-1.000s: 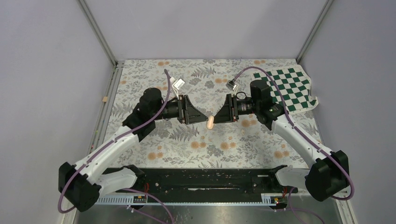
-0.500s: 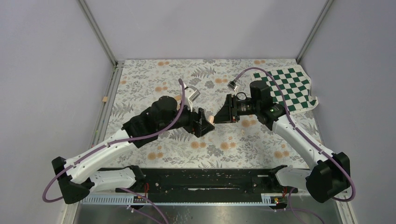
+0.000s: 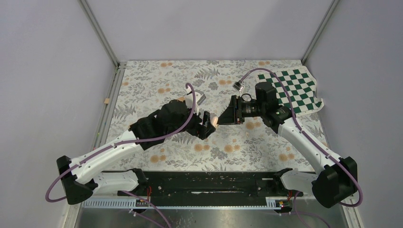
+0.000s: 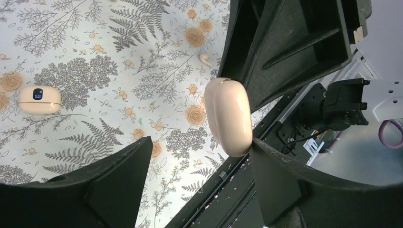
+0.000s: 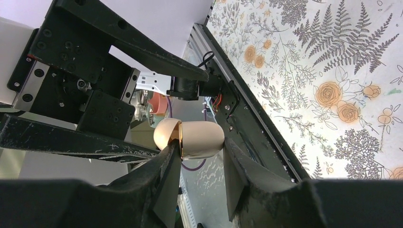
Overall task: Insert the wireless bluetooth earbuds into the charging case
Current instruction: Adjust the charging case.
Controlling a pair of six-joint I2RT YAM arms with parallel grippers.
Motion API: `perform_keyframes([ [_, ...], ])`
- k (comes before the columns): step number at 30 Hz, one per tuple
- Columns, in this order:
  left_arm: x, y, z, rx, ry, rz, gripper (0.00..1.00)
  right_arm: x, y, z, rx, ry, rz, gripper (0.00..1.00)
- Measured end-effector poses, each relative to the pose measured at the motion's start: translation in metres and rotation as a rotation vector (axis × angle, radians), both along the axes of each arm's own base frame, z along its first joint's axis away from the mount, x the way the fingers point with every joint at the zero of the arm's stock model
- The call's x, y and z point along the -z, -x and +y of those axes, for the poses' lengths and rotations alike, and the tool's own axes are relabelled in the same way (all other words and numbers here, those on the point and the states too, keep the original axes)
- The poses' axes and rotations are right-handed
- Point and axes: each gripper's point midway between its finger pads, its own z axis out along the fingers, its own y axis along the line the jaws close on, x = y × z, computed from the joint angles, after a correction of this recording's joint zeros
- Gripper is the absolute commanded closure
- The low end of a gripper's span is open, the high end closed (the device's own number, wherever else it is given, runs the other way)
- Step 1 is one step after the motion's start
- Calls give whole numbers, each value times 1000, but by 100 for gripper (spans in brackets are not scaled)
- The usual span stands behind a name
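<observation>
The charging case (image 5: 192, 138), a pale peach rounded capsule with a gold seam, hangs above the table with my right gripper (image 5: 202, 145) shut on it. In the top view the case (image 3: 214, 120) sits between the two arms, my right gripper (image 3: 223, 118) to its right. My left gripper (image 4: 199, 142) is open right at the case (image 4: 228, 116). Its right finger (image 4: 280, 180) meets the case's lower end; its left finger (image 4: 119, 180) stands well apart. One tiny peach earbud (image 4: 205, 59) lies on the floral cloth below.
A second peach rounded thing with a small dark number display (image 4: 39, 99) lies on the floral cloth (image 3: 157, 80). A green checkered cloth (image 3: 292, 90) covers the back right corner. The black base rail (image 3: 214, 183) runs along the near edge.
My left arm has lowered and turned its gripper at the held case, with its jaws wider. The right arm and the case have stayed in place.
</observation>
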Motion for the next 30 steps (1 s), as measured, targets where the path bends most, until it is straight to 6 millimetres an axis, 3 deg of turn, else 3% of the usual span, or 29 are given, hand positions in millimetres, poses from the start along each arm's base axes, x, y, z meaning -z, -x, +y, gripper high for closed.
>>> perform_keyframes([
  [5, -2, -4, 6, -31, -9, -20, 25, 1, -3, 0, 17, 8, -4, 100],
  [15, -25, -10, 24, -99, 38, -73, 23, 0, 1, 0, -2, 0, 0, 100],
  [19, -29, -15, 27, -82, 113, 4, 26, -1, 2, 0, -9, -4, 1, 100],
  [24, -34, -32, 44, -94, 291, 122, 26, -1, 3, 0, -18, -8, 2, 100],
  [30, -38, -14, 29, 76, 435, 254, 24, -2, 6, 1, -30, -14, 5, 100],
])
